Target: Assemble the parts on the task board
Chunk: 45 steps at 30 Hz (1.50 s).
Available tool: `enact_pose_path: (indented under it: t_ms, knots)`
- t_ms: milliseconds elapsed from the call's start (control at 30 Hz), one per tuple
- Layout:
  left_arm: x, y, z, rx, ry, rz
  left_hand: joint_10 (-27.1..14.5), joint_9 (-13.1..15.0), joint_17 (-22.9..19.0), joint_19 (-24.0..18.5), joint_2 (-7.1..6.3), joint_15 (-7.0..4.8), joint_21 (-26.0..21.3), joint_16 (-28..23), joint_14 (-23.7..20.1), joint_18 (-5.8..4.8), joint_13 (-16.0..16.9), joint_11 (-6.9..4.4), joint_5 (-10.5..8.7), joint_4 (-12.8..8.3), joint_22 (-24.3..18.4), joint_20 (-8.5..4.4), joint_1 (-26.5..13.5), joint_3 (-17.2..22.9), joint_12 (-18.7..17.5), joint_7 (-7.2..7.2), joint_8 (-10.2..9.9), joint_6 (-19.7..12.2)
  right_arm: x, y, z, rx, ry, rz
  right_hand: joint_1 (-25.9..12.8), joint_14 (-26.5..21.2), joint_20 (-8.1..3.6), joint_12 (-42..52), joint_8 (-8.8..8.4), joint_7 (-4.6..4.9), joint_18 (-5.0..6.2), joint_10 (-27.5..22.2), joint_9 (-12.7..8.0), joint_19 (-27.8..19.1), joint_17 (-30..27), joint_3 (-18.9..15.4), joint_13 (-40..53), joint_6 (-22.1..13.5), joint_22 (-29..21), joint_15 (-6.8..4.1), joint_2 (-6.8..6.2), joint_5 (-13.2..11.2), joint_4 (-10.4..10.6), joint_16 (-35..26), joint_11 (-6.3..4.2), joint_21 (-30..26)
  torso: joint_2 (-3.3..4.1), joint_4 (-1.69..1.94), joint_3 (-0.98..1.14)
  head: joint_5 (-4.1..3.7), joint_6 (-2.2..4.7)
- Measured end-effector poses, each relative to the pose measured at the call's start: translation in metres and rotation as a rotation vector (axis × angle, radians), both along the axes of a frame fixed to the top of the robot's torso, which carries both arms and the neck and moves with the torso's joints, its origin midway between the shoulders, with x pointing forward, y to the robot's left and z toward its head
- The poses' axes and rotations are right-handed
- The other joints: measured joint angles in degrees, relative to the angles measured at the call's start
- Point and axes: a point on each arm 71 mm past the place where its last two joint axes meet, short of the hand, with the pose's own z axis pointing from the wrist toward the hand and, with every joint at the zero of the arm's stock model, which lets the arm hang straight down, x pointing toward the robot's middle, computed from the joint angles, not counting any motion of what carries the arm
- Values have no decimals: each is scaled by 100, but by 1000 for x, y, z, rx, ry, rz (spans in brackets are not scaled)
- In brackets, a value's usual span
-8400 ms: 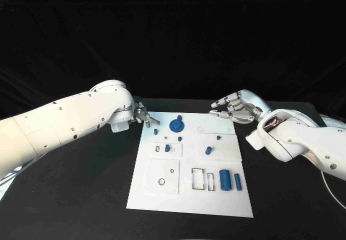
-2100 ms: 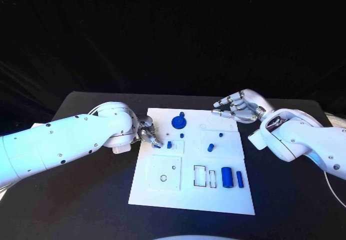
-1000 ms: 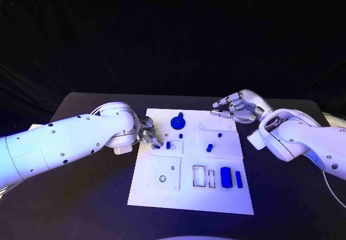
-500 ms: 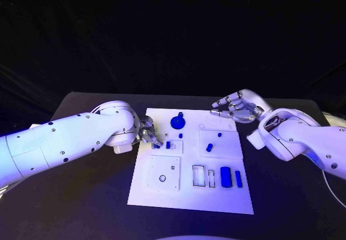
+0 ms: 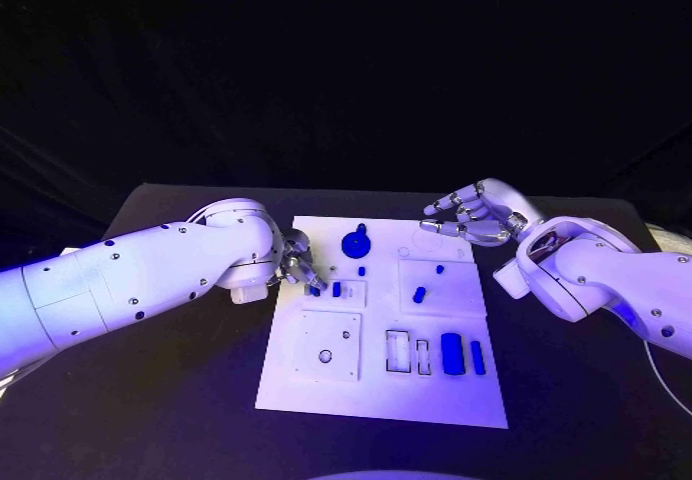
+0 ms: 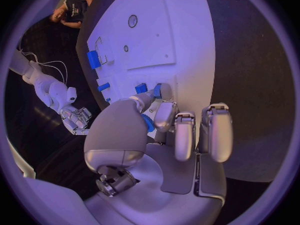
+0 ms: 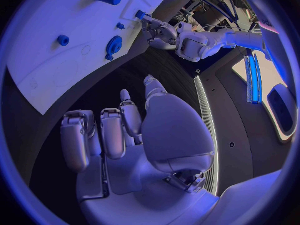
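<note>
The white task board (image 5: pixel 382 390) lies in the middle of the black table. My left hand (image 5: pixel 297 266) is at the board's left edge and pinches a small blue part (image 6: pixel 147 123) between thumb and finger. Just beside it another blue part (image 5: pixel 336 289) stands in a small inset plate. A blue gear (image 5: pixel 353 244) sits at the back of the board. A small peg (image 5: pixel 361 270) and a short peg (image 5: pixel 418 294) are in the middle. A thick cylinder (image 5: pixel 451 353) and a slim bar (image 5: pixel 476 357) lie at the front right. My right hand (image 5: pixel 473 218) hovers over the back right corner, fingers apart, holding nothing.
Rectangular cut-outs (image 5: pixel 397 351) and a square plate with a small hole (image 5: pixel 327 345) mark the board's front half. Black table (image 5: pixel 173 400) surrounds the board on all sides. My left forearm (image 5: pixel 144 275) crosses the table to the left of the board.
Over the span my left hand came nearer along the board's left edge, and the small blue part from the back left is now in its fingers. In the last second it barely moves. The right hand stays.
</note>
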Motion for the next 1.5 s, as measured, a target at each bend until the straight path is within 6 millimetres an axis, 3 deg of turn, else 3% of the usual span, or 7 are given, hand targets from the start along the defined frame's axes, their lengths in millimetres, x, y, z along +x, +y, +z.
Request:
enact_pose_path:
  t_ms: [900, 1033, 1167, 1500]
  knots:
    - [5, -6, 3, 52, 21, -48, -30, 152, -2, 0, 38, 13, 0, 0, -12, 0, 12, 7, -24, -2, 0, 0, -37, 1, 43, 49, 123, -53, -1, 0, -1, -3, 9, 7, 0, 0, 0, -11, 0, 0, 0, -12, -2, 0, -1, -16, 4, 0, -1, 0, 0, 0, -16, -24, -12, -27, -7, 6, -7, -9, -21]
    - [5, -5, 2, 49, 21, -44, -30, 178, -2, 0, -95, 12, 0, 0, -12, 0, 28, 7, -25, -171, 0, 0, -261, 169, 43, 48, 167, -53, -1, 0, -1, -3, 9, 8, 0, 0, 0, -32, 0, 0, 0, -21, -2, 0, -2, -16, 4, 0, -1, 0, 0, 0, -16, -24, -21, -27, -7, 7, -7, -10, -18]
    - [6, -5, 2, 48, 23, -40, -30, 177, -2, 0, -186, 8, 0, 0, -8, 0, 58, 7, -21, -116, -1, 0, -412, 114, 87, 16, 217, -20, -1, 1, -1, -3, 9, 9, 0, 0, 0, -38, 0, 0, 0, -21, -2, 0, -2, -16, 1, 0, -1, 0, 0, 0, -16, -24, -21, -27, -7, 9, -8, -6, -17]
    - [9, -4, 1, 50, 31, -36, 3, 176, -2, 0, -245, -14, 26, 0, 14, 0, 109, -25, -20, -83, -1, 0, -471, 81, 153, -54, 232, 51, -3, 2, -1, -1, 10, 15, 0, 0, 0, -38, 0, 0, 0, -21, -3, 0, -2, -16, 0, 0, -2, 0, 0, 0, -16, -23, -21, -27, -5, 2, -7, -4, -29]
